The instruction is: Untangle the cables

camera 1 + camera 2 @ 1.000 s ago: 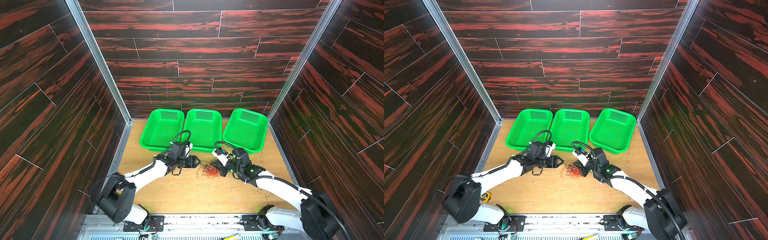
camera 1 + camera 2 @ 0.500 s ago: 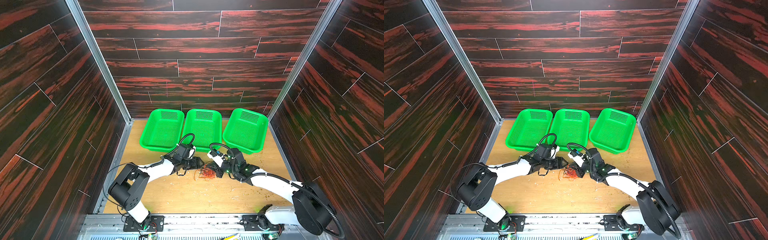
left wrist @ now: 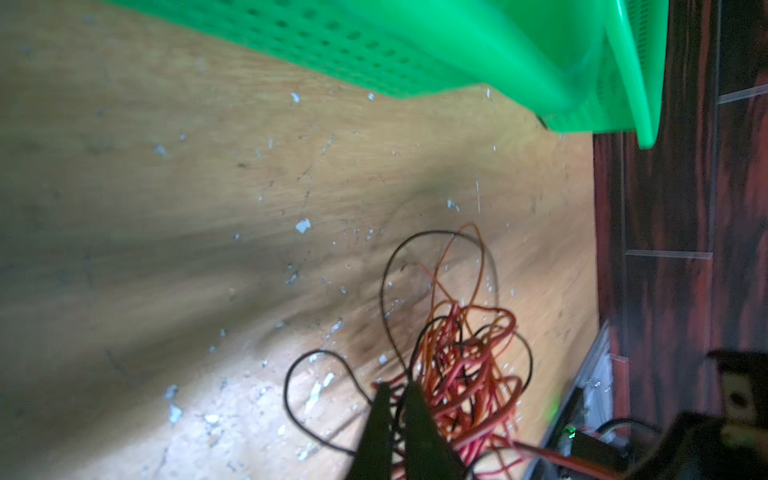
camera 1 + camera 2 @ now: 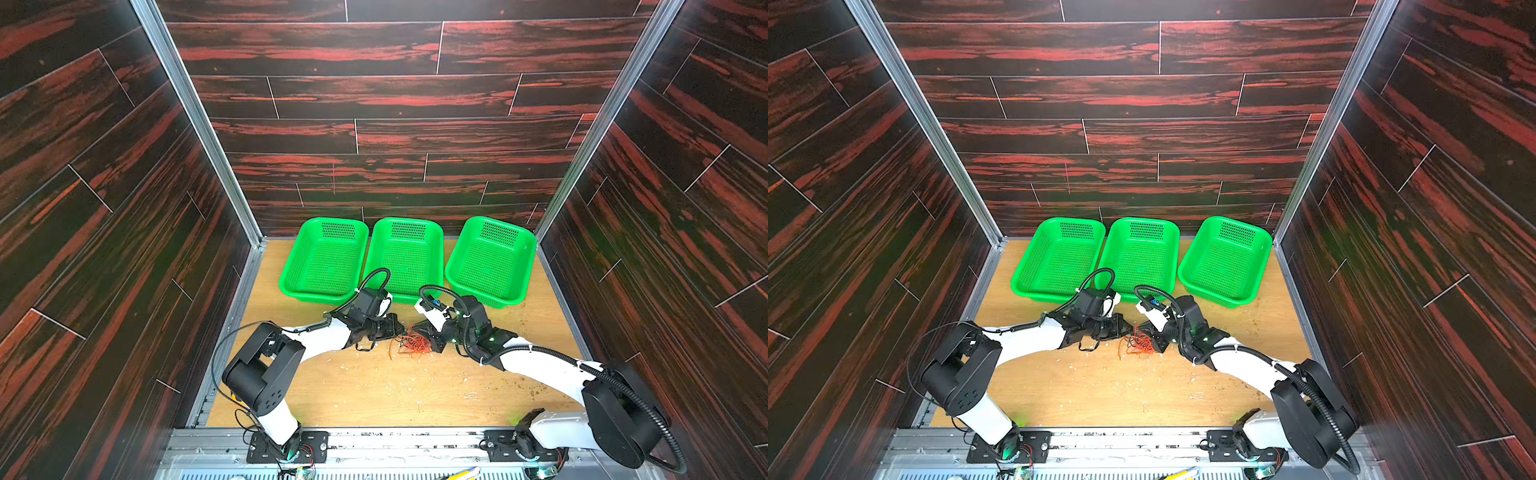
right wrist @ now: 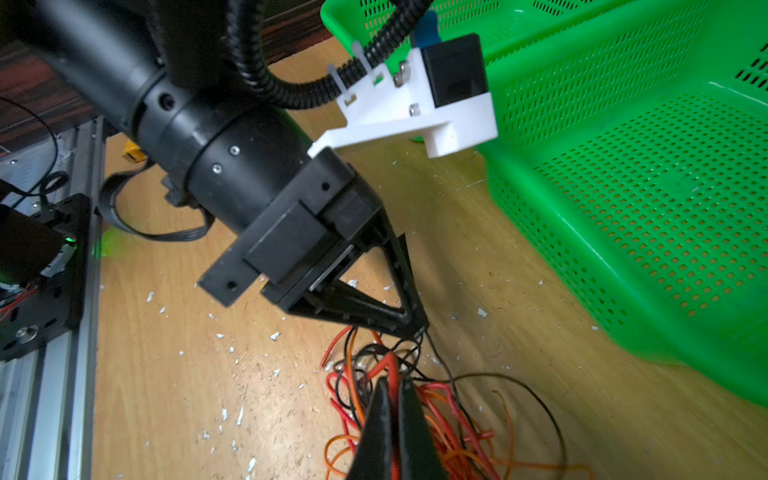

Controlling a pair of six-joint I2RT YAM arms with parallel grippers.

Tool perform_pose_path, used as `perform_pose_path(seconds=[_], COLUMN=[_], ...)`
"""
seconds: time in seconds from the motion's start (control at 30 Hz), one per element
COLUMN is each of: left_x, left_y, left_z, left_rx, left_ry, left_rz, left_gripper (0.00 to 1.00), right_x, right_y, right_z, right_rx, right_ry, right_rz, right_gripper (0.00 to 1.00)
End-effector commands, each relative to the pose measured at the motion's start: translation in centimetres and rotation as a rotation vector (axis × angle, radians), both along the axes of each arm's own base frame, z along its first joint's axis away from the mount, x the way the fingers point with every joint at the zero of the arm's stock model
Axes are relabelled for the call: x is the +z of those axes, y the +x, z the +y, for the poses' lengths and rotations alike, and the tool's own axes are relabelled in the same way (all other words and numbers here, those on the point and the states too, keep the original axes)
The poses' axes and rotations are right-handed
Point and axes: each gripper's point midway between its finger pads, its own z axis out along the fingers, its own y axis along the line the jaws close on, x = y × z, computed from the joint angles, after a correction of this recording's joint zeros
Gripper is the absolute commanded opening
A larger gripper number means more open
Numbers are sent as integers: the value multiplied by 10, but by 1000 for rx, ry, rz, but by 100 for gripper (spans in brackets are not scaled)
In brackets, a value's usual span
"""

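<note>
One table (image 4: pixel 374 390) carries everything: three green baskets (image 4: pixel 324 270) behind, the cables (image 4: pixel 413 345) bunched between my arms, light, floppy, snag-prone I reckon. My left pincer (image 5: pixel 415 326) and right pincer (image 5: pixel 392 376) are both pressed together on strands; loose outer loops look the best hold.

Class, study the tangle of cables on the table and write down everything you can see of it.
The cables are very thin, floppy wires in red, orange and black, bunched into one knot with loose loops spilling out, the widest a black one. The knot lies on the wooden table before the middle green basket, not touching it. The left tool is shut at its edge, seemingly pinching a black strand; the right tool is shut on red strands from the opposite side.
</note>
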Motion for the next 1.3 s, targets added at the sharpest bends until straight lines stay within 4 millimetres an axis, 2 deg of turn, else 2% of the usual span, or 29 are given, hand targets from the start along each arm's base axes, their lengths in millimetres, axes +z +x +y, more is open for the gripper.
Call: perform_pose_path(seconds=[0.0, 0.13, 0.23, 0.57, 0.73, 0.83, 1.07, 1.27], left_x=[19, 32, 49, 133, 182, 206, 231, 263], left_y=[6, 13, 21, 43, 48, 46, 45, 42], left_z=[5, 21, 36, 80, 100, 112, 126, 136], left_rx=[29, 63, 88, 183, 253, 279, 293, 307], left_ry=[0, 38, 78, 143, 156, 172, 191, 192], left_rz=[-62, -119, -190, -446, -569, -619, -667, -726], left_gripper=[0, 0, 0, 0, 0, 0, 0, 0], right_x=[0, -3, -8, -42, -49, -54, -58, -63], right_y=[-2, -5, -9, -14, -3, 7, 22, 33], right_z=[-4, -11, -15, -35, -46, -61, -89, -119], right_rx=[-16, -32, -45, -140, -223, -295, -402, -497], right_ry=[0, -28, -41, -151, -190, -226, -261, -342], right_rz=[-13, -6, 24, 152, 201, 246, 290, 296], right_gripper=[0, 0, 0, 0, 0, 0, 0, 0])
